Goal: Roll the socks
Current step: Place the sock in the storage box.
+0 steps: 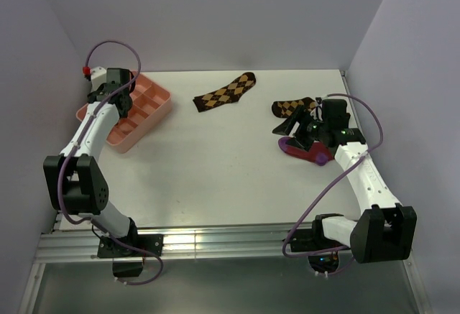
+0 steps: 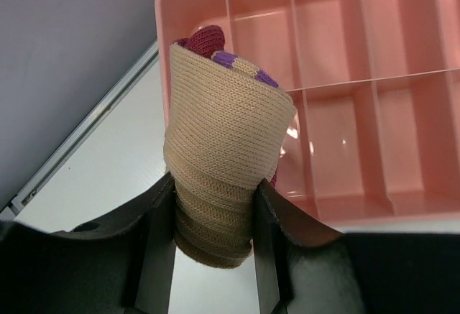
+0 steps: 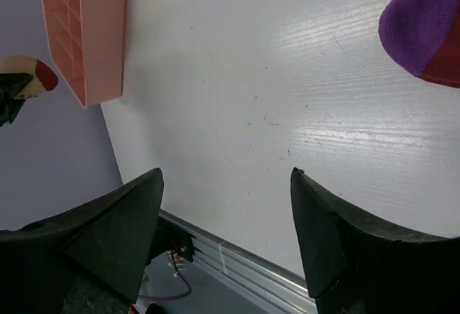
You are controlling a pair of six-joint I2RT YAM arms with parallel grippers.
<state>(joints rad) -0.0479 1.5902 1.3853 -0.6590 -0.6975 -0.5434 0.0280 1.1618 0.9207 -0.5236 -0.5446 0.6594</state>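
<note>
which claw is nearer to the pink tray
Left. The left claw hangs at the pink tray corner, shut on the rolled tan sock. The right claw is far across the table, open, by the crimson sock.

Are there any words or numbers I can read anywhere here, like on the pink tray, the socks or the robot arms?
There are none to read. The pink tray, the rolled tan sock in the left gripper, the crimson sock, the argyle socks and the robot arms show no letters, numbers or logos in any view.
</note>
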